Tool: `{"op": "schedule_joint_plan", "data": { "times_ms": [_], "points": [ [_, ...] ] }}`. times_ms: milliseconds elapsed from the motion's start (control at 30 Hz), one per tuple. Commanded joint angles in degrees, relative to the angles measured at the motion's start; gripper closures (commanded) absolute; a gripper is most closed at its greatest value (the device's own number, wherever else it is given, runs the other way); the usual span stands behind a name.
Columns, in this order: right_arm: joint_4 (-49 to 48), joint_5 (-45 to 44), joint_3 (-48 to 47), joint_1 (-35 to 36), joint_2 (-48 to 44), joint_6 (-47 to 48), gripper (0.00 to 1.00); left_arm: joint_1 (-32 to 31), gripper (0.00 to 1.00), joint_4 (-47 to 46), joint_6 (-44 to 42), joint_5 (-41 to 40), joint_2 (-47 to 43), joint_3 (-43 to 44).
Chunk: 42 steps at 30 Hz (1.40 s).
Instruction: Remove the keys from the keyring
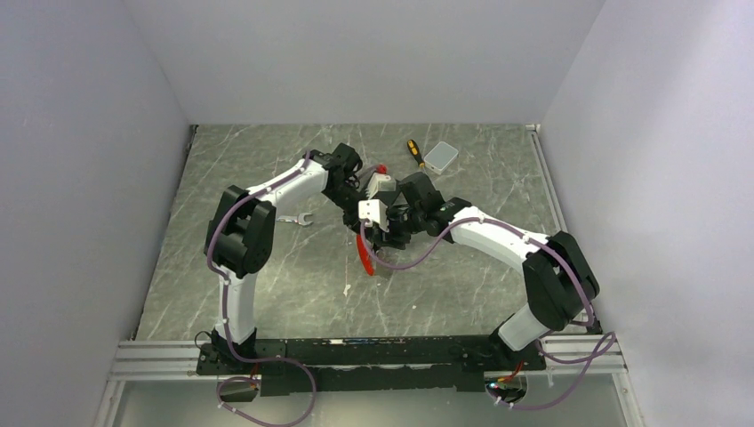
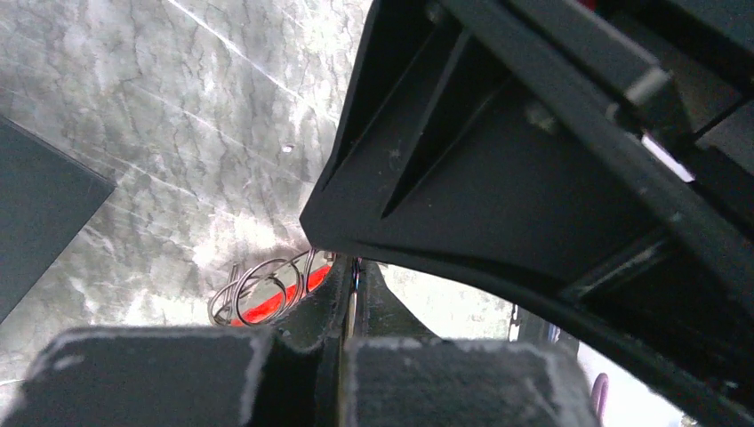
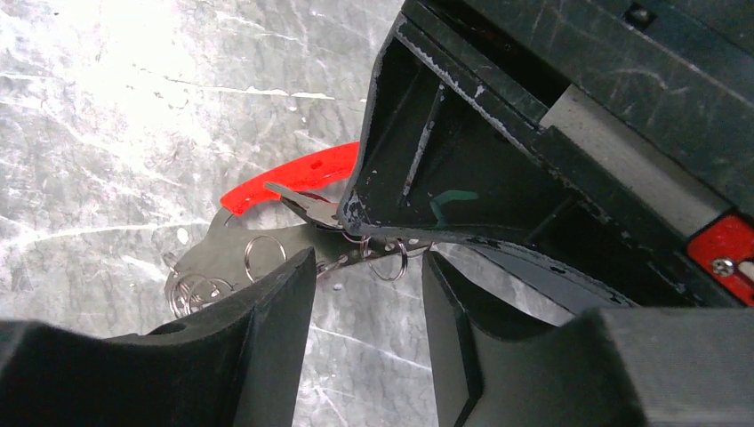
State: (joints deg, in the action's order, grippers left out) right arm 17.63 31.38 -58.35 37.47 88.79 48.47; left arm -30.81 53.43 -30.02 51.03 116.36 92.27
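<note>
On my screens the keyring (image 3: 302, 178) hung just off the marble table (image 1: 267, 294) near its centre, between the two wrists; its red strip drooped toward 6 o'clock in the top view. The left gripper (image 2: 348, 286) had its fingers pressed together with only a slit between them. It seemed to be pinching the metal end of the loop, though the pinch point itself was hidden. The right gripper (image 3: 366, 267) stood parted, its jaws either side of a small split ring (image 3: 391, 264) and touching nothing that I could see.

A flat silvery key (image 3: 218, 258) dangled at 9 o'clock from that ring, among more wire rings (image 2: 267, 286). I could not pick out the black-headed key.

I judged the whole bundle light and floppy, the strip soft, and the rings thin, springy and slick. It would swing or twist under any push. The flat blade of the silvery key looked the best hold, taken across its faces.

The wrench (image 1: 293, 218) lay at 9 o'clock from the grippers, and the screwdriver (image 1: 413, 151) and white box (image 1: 440, 157) at 1 o'clock.
</note>
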Motion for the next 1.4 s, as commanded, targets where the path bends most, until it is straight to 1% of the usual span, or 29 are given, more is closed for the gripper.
{"op": "schedule_joint_plan", "data": {
  "times_ms": [0, 133, 267, 333, 467, 600, 700, 733, 767, 900, 1067, 1100, 1167, 1300, 1367],
  "points": [
    [-0.4, 0.59, -0.64, -0.21, 0.34, 0.71, 0.5, -0.56, 1.0, 0.1, -1.67, 1.27, -2.63, 0.3],
    [0.06, 1.5, -1.29, -0.21, 0.97, 0.72, 0.51, -0.74, 1.0, -0.16, -2.05, 1.53, -3.02, -0.02],
    [0.61, 3.11, -1.33, -0.21, 1.05, 1.15, 0.65, -0.82, 1.0, -0.62, -2.23, 1.2, -3.39, -0.32],
    [0.98, 3.62, -1.4, -0.21, 1.14, 1.32, 0.69, -0.79, 1.0, -0.76, -2.22, 1.18, -3.52, -0.44],
    [2.09, 3.68, -1.85, -0.21, 1.55, 1.63, 0.87, -0.83, 1.0, -1.31, -2.25, 1.03, -3.85, -0.82],
    [2.75, 3.8, -2.27, -0.21, 1.64, 1.55, 1.0, -0.75, 1.0, -1.59, -2.27, 0.79, -3.94, -0.86],
    [1.69, 3.77, -1.77, -0.42, 1.17, 0.19, 1.0, -0.25, 1.0, -1.8, -1.47, 1.66, -3.94, -1.07],
    [0.73, 3.78, -1.2, -0.78, 0.67, -0.5, 1.0, 0.59, 1.0, -1.76, -1.26, 3.08, -4.01, -1.27],
    [-0.7, 3.8, -0.25, -1.08, -0.11, -1.35, 1.0, 1.51, 0.97, -1.94, -0.88, 3.92, -4.17, -1.64],
    [-7.78, 3.93, 3.89, -2.56, -2.93, -5.34, 1.0, 5.96, 0.79, -5.81, 1.89, 8.85, -5.79, -4.5],
    [-17.08, 5.16, 7.7, -4.59, -4.13, -12.36, 1.0, 7.11, 0.71, -11.42, 4.15, 12.06, -8.4, -9.3],
    [-20.67, 5.59, 8.4, -5.11, -4.19, -13.97, 1.0, 7.22, 0.7, -12.16, 4.49, 12.69, -8.69, -10.23],
    [-24.64, 6.49, 9.71, -5.9, -4.4, -16.74, 1.0, 7.41, 0.69, -13.13, 4.61, 13.25, -9.06, -11.3],
    [-30.63, 8.9, 11.75, -7.24, -4.16, -21.6, 1.0, 7.95, 0.68, -15.27, 5.18, 15.04, -10.28, -12.98],
    [-33.43, 10.14, 12.65, -7.66, -3.88, -23.58, 1.0, 7.96, 0.68, -17.82, 5.68, 15.7, -10.94, -14.37]
  ]
}}
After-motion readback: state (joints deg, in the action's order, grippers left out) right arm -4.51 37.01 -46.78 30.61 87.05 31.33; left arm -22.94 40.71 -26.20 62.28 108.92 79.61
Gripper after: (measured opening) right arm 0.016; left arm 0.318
